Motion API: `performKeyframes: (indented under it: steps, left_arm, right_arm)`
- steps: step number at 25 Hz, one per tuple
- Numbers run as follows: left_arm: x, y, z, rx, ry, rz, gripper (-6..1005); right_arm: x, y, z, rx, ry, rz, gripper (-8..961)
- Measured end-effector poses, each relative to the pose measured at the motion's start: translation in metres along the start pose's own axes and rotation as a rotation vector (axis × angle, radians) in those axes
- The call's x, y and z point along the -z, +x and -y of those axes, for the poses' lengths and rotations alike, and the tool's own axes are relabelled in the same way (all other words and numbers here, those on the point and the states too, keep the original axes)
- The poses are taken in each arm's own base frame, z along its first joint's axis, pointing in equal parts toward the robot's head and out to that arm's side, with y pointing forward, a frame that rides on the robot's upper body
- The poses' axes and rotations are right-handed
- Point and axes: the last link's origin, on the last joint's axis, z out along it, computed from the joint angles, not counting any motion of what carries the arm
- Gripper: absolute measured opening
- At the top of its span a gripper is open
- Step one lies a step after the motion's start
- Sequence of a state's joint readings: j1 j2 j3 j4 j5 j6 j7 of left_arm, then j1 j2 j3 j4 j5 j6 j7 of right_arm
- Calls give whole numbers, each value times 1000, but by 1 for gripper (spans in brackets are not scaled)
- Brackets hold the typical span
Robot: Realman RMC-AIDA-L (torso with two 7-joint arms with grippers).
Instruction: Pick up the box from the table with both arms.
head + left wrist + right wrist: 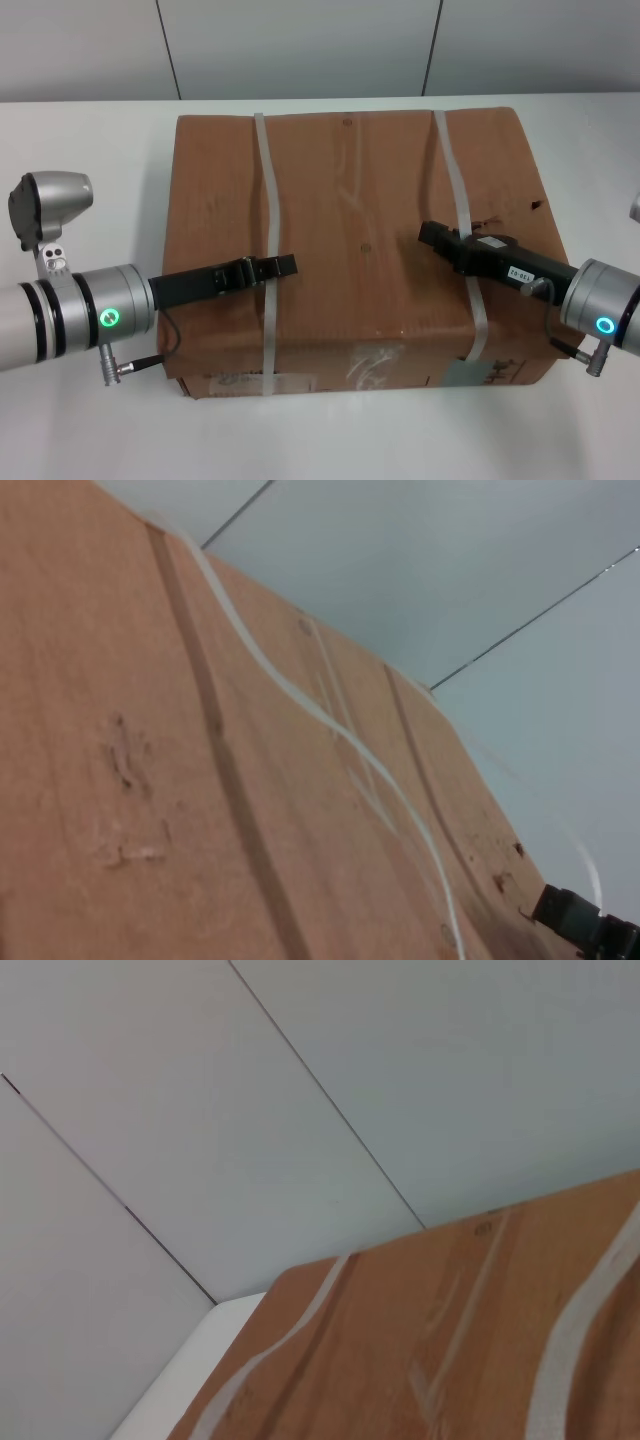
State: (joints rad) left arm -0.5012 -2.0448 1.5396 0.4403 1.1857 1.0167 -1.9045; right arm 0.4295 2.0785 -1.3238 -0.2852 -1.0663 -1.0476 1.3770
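Observation:
The brown cardboard box [360,200] lies on the white table [90,200], with two whitish straps across its top. My left gripper [285,266] reaches from the left over the box top and crosses the left strap [268,190] near the middle of its length. My right gripper [428,236] reaches from the right and lies over the right strap [452,170]. Both rest low on the top face. The left wrist view shows the box top [150,780], a strap [300,700] and the right gripper [590,925] farther off. The right wrist view shows the box top [450,1350].
A grey label [462,373] and dark print sit on the box's front face. A pale panelled wall [300,45] stands behind the table. Bare tabletop runs along the front [320,440] and both sides of the box.

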Motion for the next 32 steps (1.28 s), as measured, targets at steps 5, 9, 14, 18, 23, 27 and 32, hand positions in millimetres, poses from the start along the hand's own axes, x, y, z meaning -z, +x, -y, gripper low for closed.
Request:
performKeyframes:
  steps: [5,9,14,18,23,27,32]
  left_arm:
    - [0,1,0,-5,0,2,107]
    - [0,1,-1,-5,-2,-1,108]
    - [1,3,-2,5,-13,-10,109]
    - [-1,11,-11,-25,-45,-24,110]
    - [-2,26,-23,-76,-77,-54,116]
    - [-4,34,-32,-109,-100,-73,111]
    - [-1,37,-35,-99,-118,-103,108]
  right_arm:
    - [0,0,0,2,3,-1,98]
    - [0,0,1,3,4,-1,98]
    - [-1,-3,-1,10,-4,7,99]
    - [-2,-10,-3,28,-20,24,99]
    - [-4,-18,-8,49,-45,41,100]
    - [-4,-23,-15,67,-89,59,101]
    - [2,-30,-17,98,-104,94,101]
